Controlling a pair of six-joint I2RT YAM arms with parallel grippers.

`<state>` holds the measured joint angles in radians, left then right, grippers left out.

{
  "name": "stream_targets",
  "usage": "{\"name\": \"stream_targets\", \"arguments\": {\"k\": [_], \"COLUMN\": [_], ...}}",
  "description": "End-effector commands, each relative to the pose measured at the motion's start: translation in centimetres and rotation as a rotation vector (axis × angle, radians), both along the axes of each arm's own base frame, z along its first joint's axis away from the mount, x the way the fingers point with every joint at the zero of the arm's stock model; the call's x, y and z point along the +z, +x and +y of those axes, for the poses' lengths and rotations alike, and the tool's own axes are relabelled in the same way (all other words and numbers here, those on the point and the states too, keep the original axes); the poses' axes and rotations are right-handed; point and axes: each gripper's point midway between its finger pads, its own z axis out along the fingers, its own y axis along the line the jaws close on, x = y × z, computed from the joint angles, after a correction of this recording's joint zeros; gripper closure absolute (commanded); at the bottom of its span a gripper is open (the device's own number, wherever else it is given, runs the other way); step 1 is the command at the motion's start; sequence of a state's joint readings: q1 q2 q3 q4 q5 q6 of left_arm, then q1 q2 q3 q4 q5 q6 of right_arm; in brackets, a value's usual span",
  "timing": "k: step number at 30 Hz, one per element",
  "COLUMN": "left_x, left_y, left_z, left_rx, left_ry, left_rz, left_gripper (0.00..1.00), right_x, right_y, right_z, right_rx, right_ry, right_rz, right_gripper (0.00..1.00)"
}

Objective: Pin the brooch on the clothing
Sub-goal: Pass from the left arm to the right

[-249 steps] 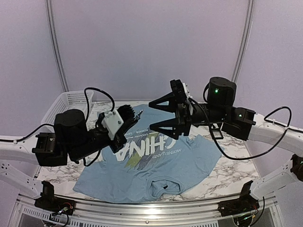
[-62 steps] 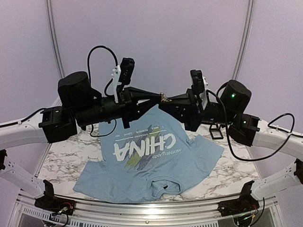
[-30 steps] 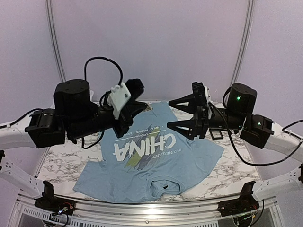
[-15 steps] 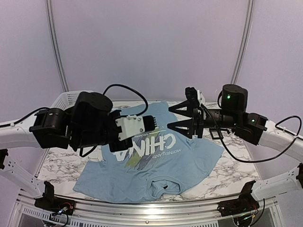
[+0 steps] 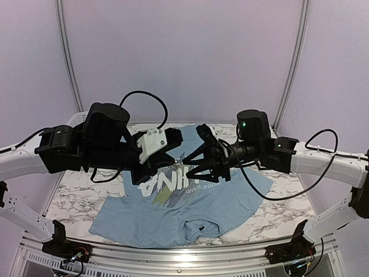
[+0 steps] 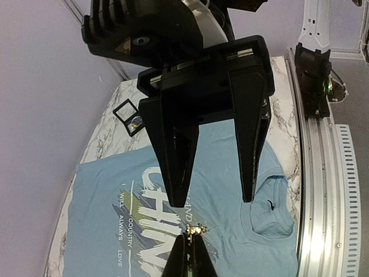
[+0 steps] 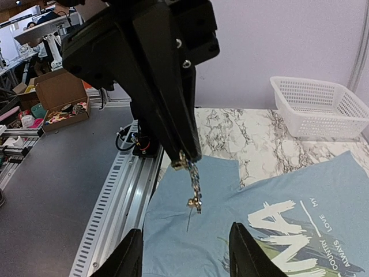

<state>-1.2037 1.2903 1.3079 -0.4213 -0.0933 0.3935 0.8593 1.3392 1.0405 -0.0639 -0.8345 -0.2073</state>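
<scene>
Brooch hangs in mid-air at the tips of the left fingers, which are pinched closed on it. It is above the light blue "CHINA" T-shirt spread flat on the marble table. Facing it, the right fingers stand spread apart, holding nothing, near the brooch but not touching it. White mesh basket sits on the table beyond the shirt.

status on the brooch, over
Left gripper shut on brooch, held above the clothing. Right gripper jaws open, facing it. Nothing between brooch and clothing.
</scene>
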Motion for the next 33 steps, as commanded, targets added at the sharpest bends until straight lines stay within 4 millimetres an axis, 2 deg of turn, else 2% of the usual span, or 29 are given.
{"name": "stream_targets", "arguments": {"k": [1, 7, 20, 26, 29, 33], "left_x": [0.6, 0.2, 0.4, 0.2, 0.1, 0.2], "left_y": [-0.9, -0.7, -0.5, -0.5, -0.5, -0.4], "left_z": [-0.8, -1.2, -1.1, -1.2, -1.2, -1.2], "left_rx": [-0.042, -0.031, -0.023, -0.024, -0.022, -0.017], "left_ry": [-0.040, -0.034, -0.039, -0.036, -0.033, -0.040], "left_rz": [0.075, 0.092, 0.087, 0.092, 0.093, 0.097], "left_gripper": [1.00, 1.00, 1.00, 1.00, 1.00, 1.00], "right_x": [2.1, 2.5, 1.9, 2.0, 2.3, 2.4], "right_y": [-0.6, -1.0, -0.8, -0.8, -0.7, -0.7], "right_z": [0.9, 1.9, 2.9, 3.0, 3.0, 2.9], "right_rx": [0.045, 0.062, 0.058, 0.052, 0.047, 0.038], "right_ry": [0.049, 0.056, 0.033, 0.037, 0.043, 0.047], "right_rz": [-0.004, 0.002, 0.016, 0.019, 0.020, 0.019], "right_gripper": [0.55, 0.55, 0.87, 0.90, 0.99, 1.00]}}
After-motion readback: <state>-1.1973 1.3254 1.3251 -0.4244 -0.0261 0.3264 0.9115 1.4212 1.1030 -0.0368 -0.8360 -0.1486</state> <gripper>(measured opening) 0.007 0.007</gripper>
